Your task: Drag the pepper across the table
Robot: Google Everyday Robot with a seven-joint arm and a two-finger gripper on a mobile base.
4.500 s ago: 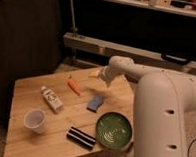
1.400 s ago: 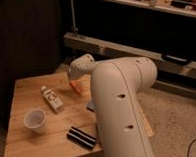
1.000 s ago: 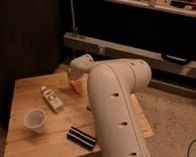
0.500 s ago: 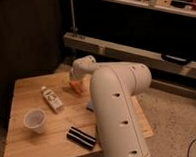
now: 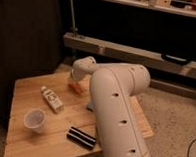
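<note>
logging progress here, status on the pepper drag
Gripper closing at pepper, far side of table. Grip unconfirmed. Bottle, cup off to the side.

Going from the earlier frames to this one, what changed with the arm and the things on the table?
The arm swung from above the blue sponge over to the pepper, and it now hides the blue sponge and the green bowl. The gripper lowered onto the pepper and is closing there; whether it truly grips it cannot be told. The pepper, white bottle, paper cup and black object stayed put on the table.
</note>
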